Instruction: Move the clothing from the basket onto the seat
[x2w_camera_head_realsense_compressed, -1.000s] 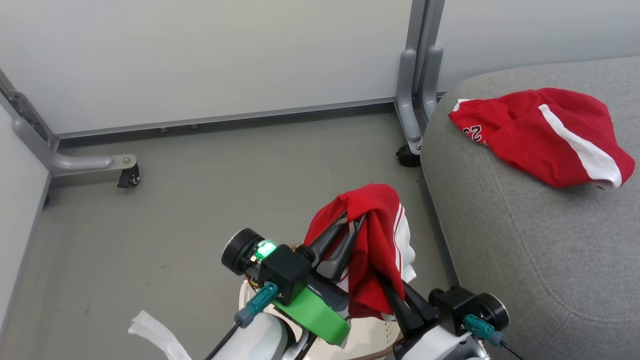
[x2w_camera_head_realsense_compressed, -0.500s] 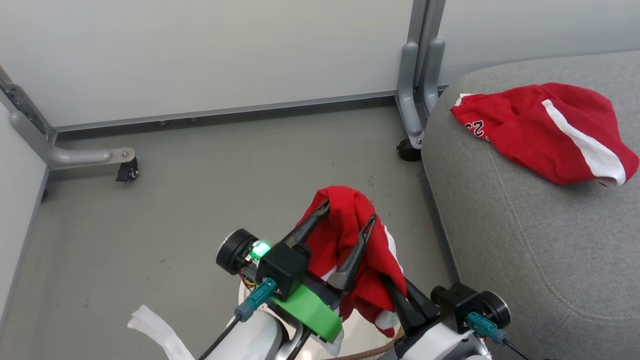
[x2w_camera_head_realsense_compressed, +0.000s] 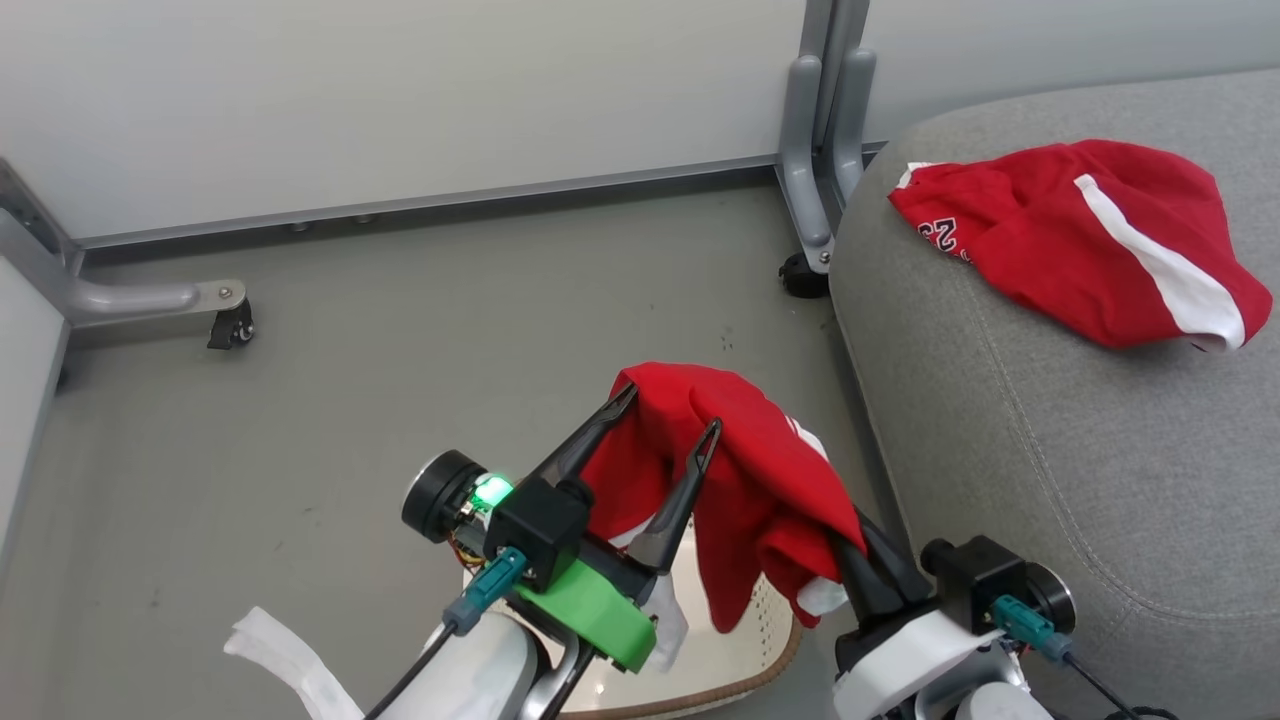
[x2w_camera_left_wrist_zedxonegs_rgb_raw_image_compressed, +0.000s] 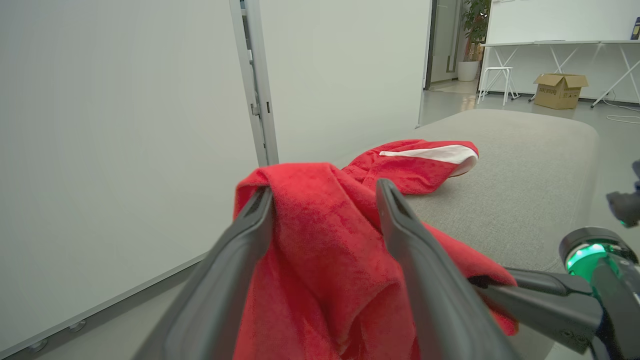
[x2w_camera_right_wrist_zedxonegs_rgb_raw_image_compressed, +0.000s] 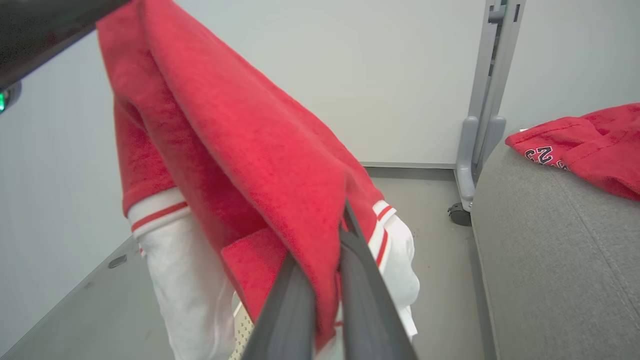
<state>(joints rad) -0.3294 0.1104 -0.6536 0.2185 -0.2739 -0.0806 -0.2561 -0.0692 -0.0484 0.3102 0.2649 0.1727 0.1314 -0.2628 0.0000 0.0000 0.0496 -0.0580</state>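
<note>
A red garment with white trim (x2w_camera_head_realsense_compressed: 760, 470) hangs above the basket (x2w_camera_head_realsense_compressed: 700, 695), whose cream perforated wall and brown rim show at the bottom edge. My right gripper (x2w_camera_head_realsense_compressed: 850, 550) is shut on the garment's lower fold; the right wrist view shows the cloth (x2w_camera_right_wrist_zedxonegs_rgb_raw_image_compressed: 240, 140) pinched between its fingers (x2w_camera_right_wrist_zedxonegs_rgb_raw_image_compressed: 300, 300). My left gripper (x2w_camera_head_realsense_compressed: 672, 410) stands open, and the cloth's top drapes over its left fingertip (x2w_camera_left_wrist_zedxonegs_rgb_raw_image_compressed: 267, 195). A second red garment (x2w_camera_head_realsense_compressed: 1060, 230) with a white stripe and dark print lies on the grey seat (x2w_camera_head_realsense_compressed: 1050, 450) at the right.
Pale partition panels close off the back and left. A grey metal post (x2w_camera_head_realsense_compressed: 810, 200) with a castor stands by the seat's corner, and another castor leg (x2w_camera_head_realsense_compressed: 230, 325) is at the left. A white strip (x2w_camera_head_realsense_compressed: 280, 660) lies at the lower left. The floor is grey.
My left gripper went from shut on the garment to open. My right gripper has carried the cloth's lower fold to the right, spreading it. The head view has shifted slightly.
</note>
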